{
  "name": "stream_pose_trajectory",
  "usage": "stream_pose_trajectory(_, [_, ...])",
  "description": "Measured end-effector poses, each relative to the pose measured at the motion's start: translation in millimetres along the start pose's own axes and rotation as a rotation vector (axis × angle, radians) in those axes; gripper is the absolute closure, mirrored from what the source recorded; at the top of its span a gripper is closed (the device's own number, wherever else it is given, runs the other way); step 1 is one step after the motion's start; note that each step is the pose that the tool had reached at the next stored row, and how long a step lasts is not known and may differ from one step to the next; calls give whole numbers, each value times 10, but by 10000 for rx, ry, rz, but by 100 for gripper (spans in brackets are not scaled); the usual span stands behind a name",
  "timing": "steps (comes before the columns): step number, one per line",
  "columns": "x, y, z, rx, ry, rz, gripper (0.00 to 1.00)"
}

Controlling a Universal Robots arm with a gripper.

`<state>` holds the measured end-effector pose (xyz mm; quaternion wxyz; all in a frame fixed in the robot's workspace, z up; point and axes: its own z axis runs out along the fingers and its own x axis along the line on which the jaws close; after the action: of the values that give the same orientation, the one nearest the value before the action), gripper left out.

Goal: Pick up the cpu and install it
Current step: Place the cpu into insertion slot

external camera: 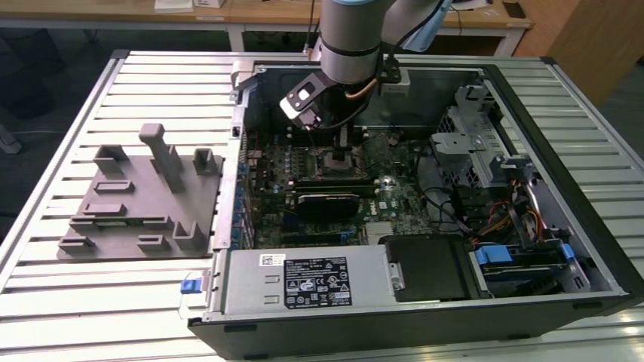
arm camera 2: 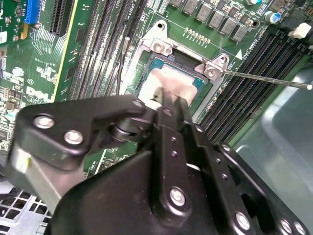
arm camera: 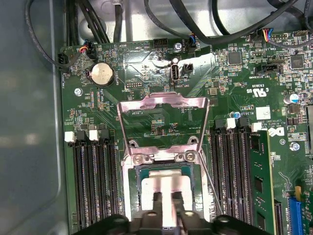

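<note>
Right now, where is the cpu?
In both wrist views the cpu sits in the motherboard socket, beside its open metal frame, right at the pincer.

Black gripper (arm camera 2: pixel 172 100) just above the cpu (arm camera 2: pixel 172 77), cpu lying in its socket (arm camera 2: pixel 157 35) — green motherboard (arm camera 2: pixel 44 63) around.

One cpu (arm camera: pixel 164 182), one open computer case (external camera: pixel 403 332), one grey holder block (external camera: pixel 131 204), one robot arm (external camera: pixel 349 45).
</note>
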<state>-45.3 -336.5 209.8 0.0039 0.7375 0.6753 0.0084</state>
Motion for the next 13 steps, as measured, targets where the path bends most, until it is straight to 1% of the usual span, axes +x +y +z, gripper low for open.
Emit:
stream_pose_trajectory(1, [0,0,0,0,0,0,82])
stream_pose_trajectory(2, [0,0,-1,0,-1,0,88])
stream_pose_trajectory(3, [0,0,-2,0,0,0,89])
stream_pose_trajectory(10, [0,-4,-4,0,-1,0,89])
stream_pose_trajectory(13, [-1,-12,14,-1,1,-29,89])
